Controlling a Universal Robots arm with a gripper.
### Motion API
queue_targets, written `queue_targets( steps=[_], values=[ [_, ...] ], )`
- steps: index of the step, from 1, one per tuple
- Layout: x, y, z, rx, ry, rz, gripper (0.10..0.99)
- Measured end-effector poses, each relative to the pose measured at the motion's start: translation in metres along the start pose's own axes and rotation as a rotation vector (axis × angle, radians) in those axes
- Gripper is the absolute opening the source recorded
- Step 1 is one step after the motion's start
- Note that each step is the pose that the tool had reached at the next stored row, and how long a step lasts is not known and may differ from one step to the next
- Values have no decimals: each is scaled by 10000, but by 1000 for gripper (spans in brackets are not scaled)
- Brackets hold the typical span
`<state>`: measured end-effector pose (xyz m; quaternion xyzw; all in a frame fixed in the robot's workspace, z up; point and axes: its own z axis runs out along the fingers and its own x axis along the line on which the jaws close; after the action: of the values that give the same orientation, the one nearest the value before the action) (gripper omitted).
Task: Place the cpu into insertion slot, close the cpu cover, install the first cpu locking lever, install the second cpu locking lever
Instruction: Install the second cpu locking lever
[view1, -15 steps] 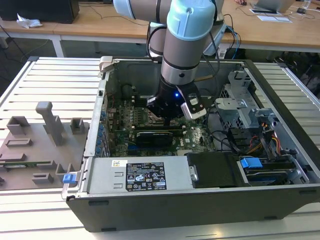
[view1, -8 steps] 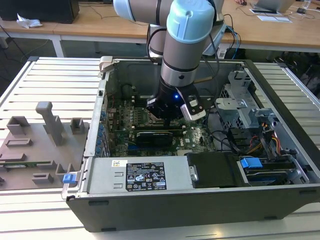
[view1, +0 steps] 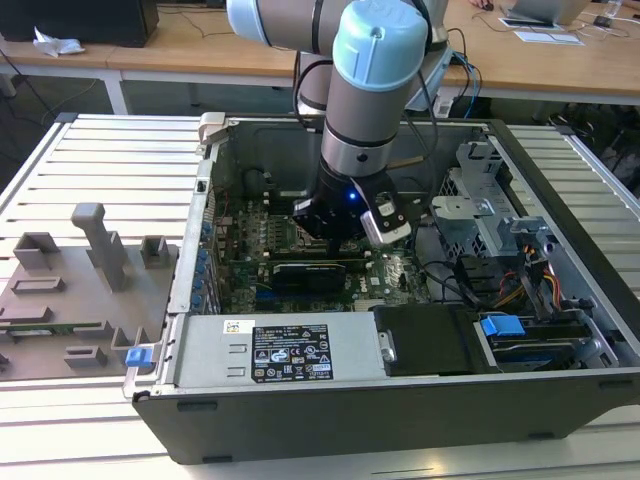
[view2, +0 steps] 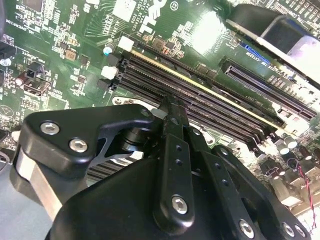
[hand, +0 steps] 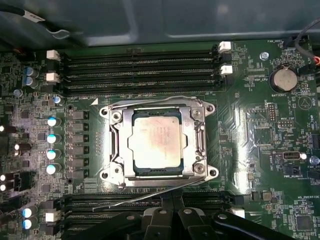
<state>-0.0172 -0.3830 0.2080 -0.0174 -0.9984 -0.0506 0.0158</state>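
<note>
Setting: robotics or electronics lab bench. An opened desktop computer case (view1: 400, 400) lies on its side on a slatted metal worktable (view1: 110, 160); a grey fixture board (view1: 70, 290) with moulded holders sits at the exterior view's left; wooden desks (view1: 200, 50) behind carry cables and papers; the robot arm (view1: 365, 110) reaches into the case over a green motherboard (hand: 260, 130) with memory slots (hand: 140, 70).

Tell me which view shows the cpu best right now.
The first wrist view: the cpu sits face-on in the insertion slot, framed by the cpu cover. In the exterior view and the second wrist view, the arm covers that spot.
</note>
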Motion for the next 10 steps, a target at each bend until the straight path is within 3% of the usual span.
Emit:
queue_targets(
  steps=[6, 10],
  values=[
    [2, -6, 51, 3, 1, 0, 106],
    [27, -6, 44, -7, -56, -10, 106]
  ],
)
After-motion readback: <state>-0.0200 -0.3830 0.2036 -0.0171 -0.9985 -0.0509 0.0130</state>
